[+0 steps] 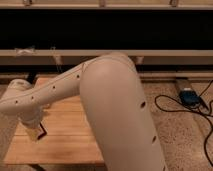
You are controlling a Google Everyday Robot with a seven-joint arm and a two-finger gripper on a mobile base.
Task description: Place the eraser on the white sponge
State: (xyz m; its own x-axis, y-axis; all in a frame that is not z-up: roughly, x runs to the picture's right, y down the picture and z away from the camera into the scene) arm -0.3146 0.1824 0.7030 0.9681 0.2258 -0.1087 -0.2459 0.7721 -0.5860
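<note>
My big white arm (100,95) sweeps across the view and hides most of the wooden table (70,142). My gripper (33,132) hangs at the table's left side, right over a small dark block (43,131), likely the eraser, of which only an edge shows beside it. I cannot tell whether the gripper touches it. The white sponge is hidden behind the arm.
The cup, bowl and bottle are hidden by the arm. On the speckled floor to the right lie black cables (170,107) and a blue and black box (189,96). A dark shelf front (150,30) runs along the back.
</note>
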